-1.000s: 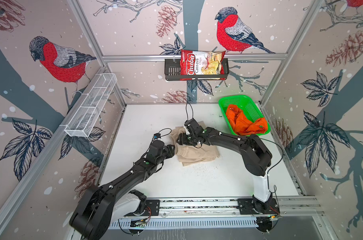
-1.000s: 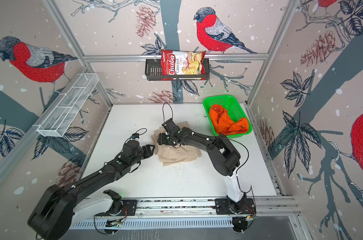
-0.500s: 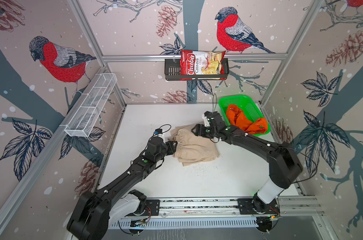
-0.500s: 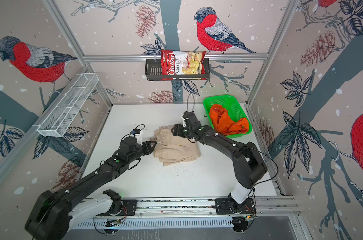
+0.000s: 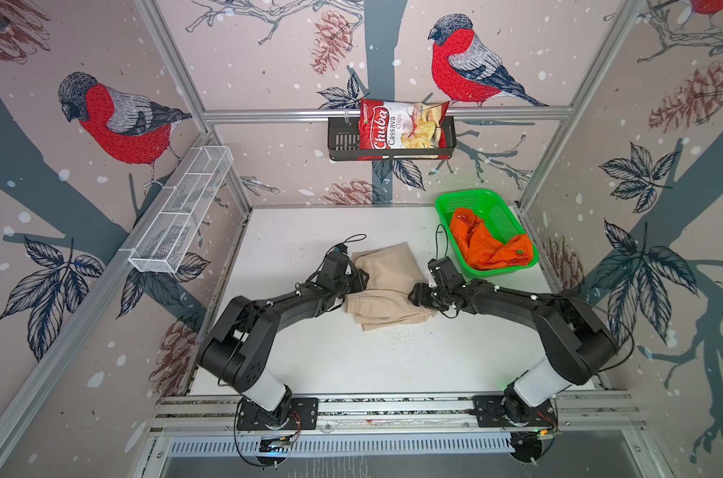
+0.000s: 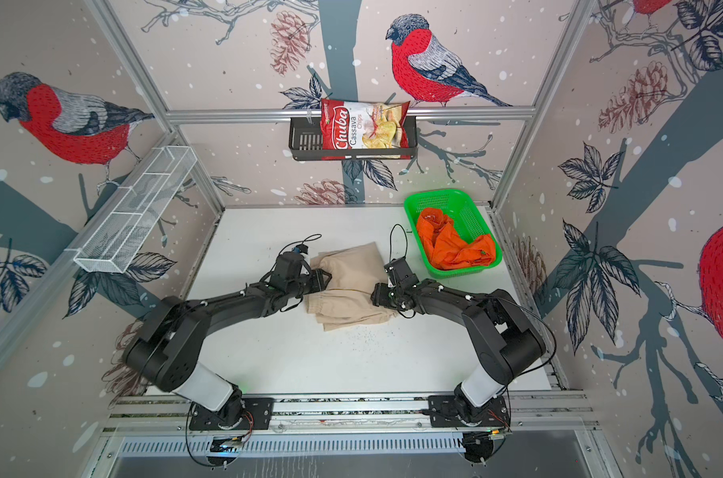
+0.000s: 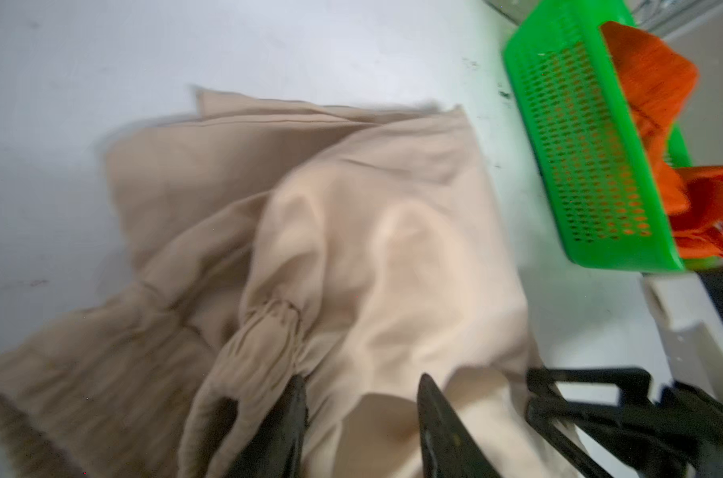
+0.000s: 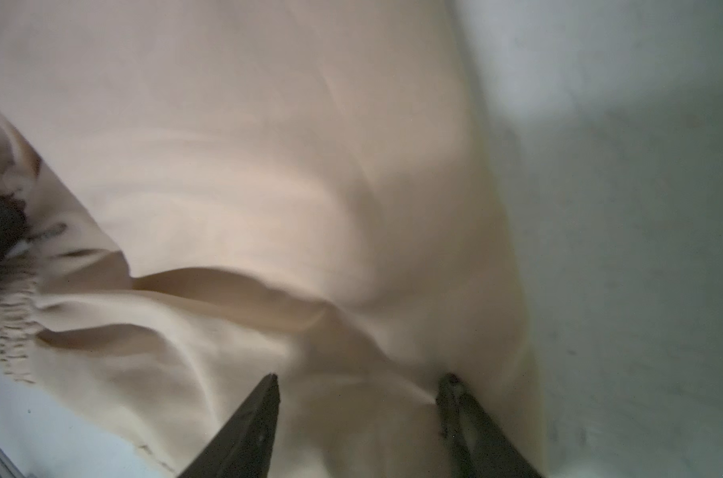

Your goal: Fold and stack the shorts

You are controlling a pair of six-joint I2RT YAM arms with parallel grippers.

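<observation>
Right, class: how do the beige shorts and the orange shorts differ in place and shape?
The beige shorts lie partly flattened on the table; the orange shorts sit crumpled in the basket. The left gripper and right gripper flank the beige shorts; neither is at the orange shorts. Both are soft cloth.

Flat shorts [image 5: 386,285] lie on the table [image 5: 310,356], left of the basket [image 5: 465,198] holding crumpled shorts [image 5: 484,244].

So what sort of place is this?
Likely a robot test cell, not a home: two arms bolted to a rail, an aluminium frame with bird-print panels, and props like a chip bag and green basket.
</observation>
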